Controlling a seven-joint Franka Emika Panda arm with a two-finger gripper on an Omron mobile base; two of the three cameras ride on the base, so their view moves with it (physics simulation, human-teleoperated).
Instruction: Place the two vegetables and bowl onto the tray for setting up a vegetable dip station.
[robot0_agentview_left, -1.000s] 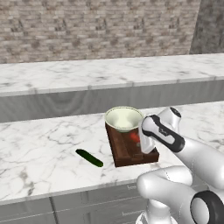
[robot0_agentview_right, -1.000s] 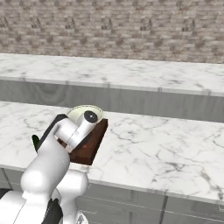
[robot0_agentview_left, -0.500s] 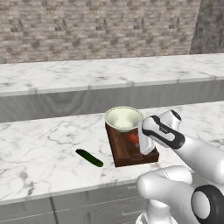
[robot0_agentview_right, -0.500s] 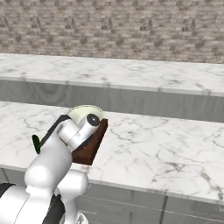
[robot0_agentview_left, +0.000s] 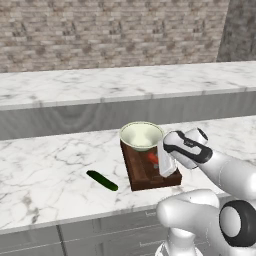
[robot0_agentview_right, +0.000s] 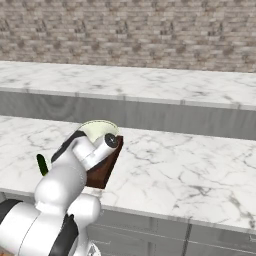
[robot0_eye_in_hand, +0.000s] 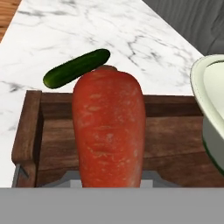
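The gripper (robot0_agentview_left: 159, 161) clamps the carrot (robot0_eye_in_hand: 108, 127) just above the tray (robot0_eye_in_hand: 30, 127); next, judging, lower and release.

Even, soft rendered light throughout, bright on the pale tabletop (robot0_agentview_left: 50, 175), with faint shadows and no glare. Everything is sharp; the hand view's close carrot (robot0_eye_in_hand: 108, 127) looks slightly soft-textured.

No readable txt, labels, brands or nos. anywhere. Carrot (robot0_eye_in_hand: 108, 127), cucumber (robot0_agentview_left: 102, 180), bowl (robot0_agentview_left: 141, 135) & tray (robot0_agentview_left: 142, 172): all plain, no markings. Marble counter (robot0_agentview_left: 45, 170), brick wall (robot0_agentview_left: 100, 30) at 12 o'clock, robot arm (robot0_agentview_left: 220, 170): no signs or lettering either.
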